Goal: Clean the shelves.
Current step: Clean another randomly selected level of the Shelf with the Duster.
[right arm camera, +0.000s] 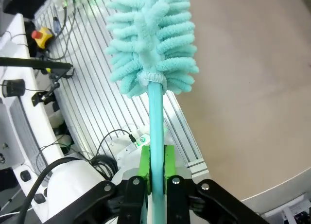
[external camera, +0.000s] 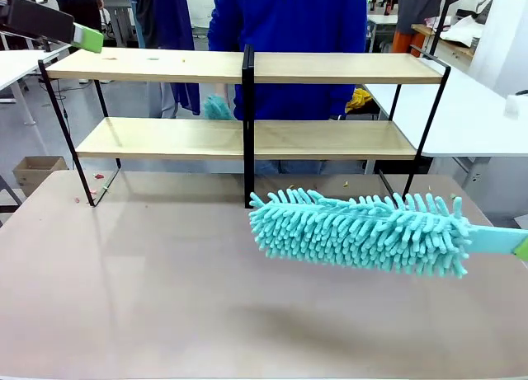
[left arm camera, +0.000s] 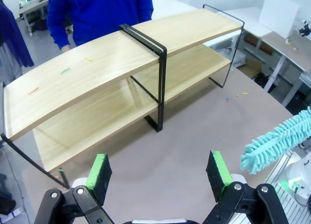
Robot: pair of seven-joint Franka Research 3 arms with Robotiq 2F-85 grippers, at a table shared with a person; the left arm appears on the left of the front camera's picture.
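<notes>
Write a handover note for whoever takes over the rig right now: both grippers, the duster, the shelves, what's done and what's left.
Right gripper: shut on the handle of the turquoise duster, held roughly level above the table, in front of the right half of the shelves and not touching them.
Left gripper: open, empty, raised near the shelves' left end.
Done: duster is in hand; no wiping can be confirmed.
Left: small coloured scraps lie on the top board. Sweep that board, then probably the lower one.
</notes>
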